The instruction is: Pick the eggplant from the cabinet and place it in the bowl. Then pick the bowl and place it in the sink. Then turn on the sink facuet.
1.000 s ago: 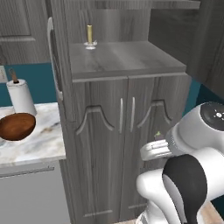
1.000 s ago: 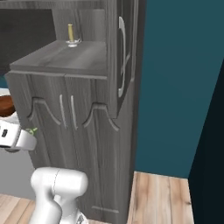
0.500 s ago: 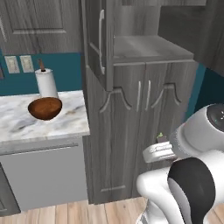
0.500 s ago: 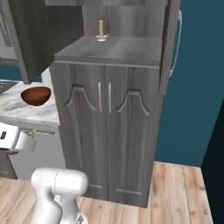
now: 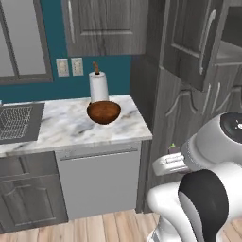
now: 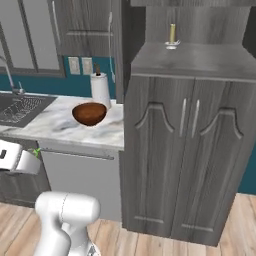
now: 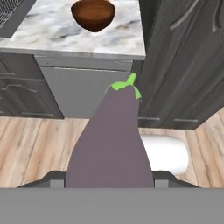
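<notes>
We have the eggplant (image 7: pixel 111 140) clamped in the gripper (image 7: pixel 109 181), out of the cabinet (image 6: pixel 185 145); bowl (image 5: pixel 103 111) drop, sink (image 5: pixel 19 124) and faucet steps remain.

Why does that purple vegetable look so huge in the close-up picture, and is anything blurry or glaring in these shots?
Hand view: the eggplant sits right against the lens, so it looms larger than the distant bowl; edges stay sharp. Left base view: even, soft light, with a faint shadow under the bowl on the marble counter. Right base view: no glare; the cabinet grain looks slightly soft.
</notes>
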